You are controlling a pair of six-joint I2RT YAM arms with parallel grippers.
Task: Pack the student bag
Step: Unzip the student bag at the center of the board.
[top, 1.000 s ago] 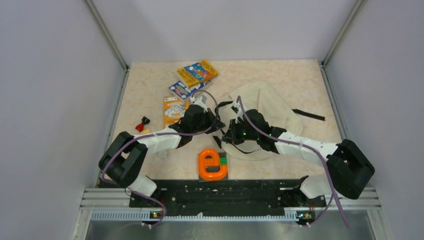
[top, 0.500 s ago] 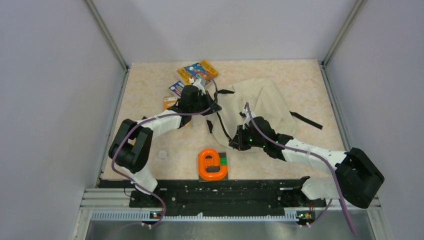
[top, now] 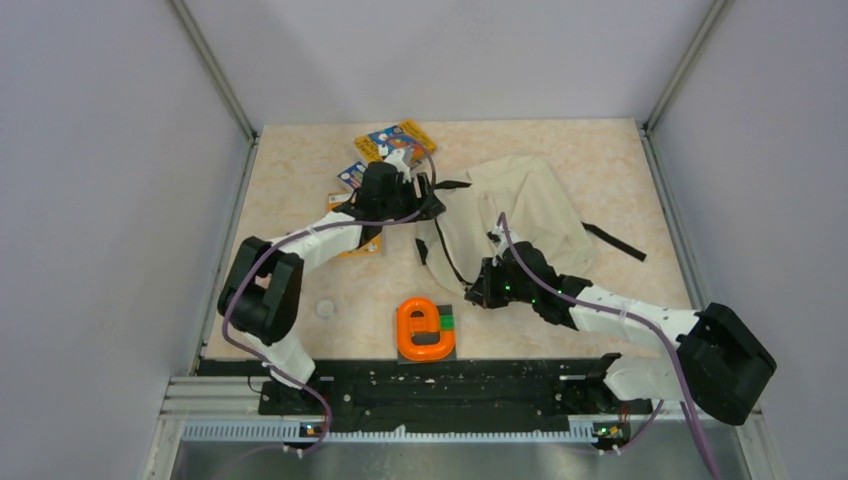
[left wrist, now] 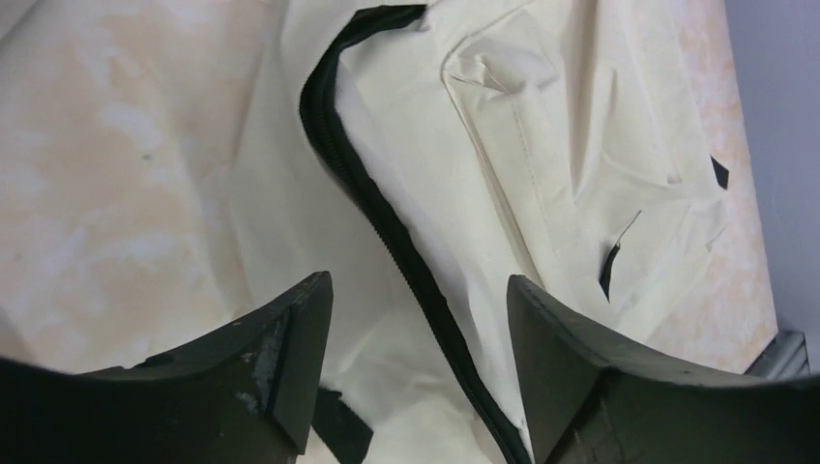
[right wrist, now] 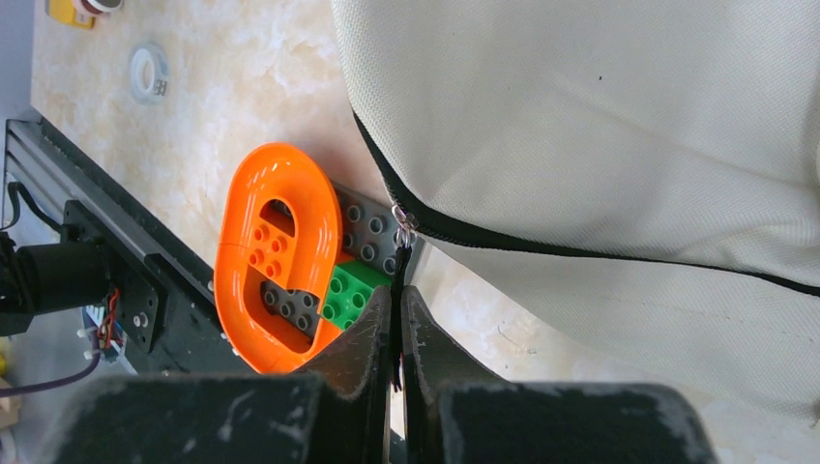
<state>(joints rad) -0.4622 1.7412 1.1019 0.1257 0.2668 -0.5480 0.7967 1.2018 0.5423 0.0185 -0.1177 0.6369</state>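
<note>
The student bag [top: 525, 205] is a cream fabric backpack with black zipper trim, lying at the table's middle right. My left gripper [top: 428, 203] hovers open at the bag's left edge; in the left wrist view the black zipper line [left wrist: 387, 227] runs between the spread fingers [left wrist: 290, 353] and nothing is held. My right gripper [top: 478, 293] sits at the bag's near edge. In the right wrist view it [right wrist: 397, 302] is shut on the black zipper pull [right wrist: 399, 253], which hangs from the bag's [right wrist: 600, 126] zipper.
An orange and green brick toy [top: 425, 330] lies near the front edge, just left of the right gripper, and shows again as the toy [right wrist: 271, 261]. Colourful books [top: 398, 140] lie at the back left, partly under the left arm. A small tape ring [top: 324, 308] is at the left.
The left gripper carried the bag's left edge toward the back left, then opened and let it go. The right gripper drew the zipper pull toward the near right.
</note>
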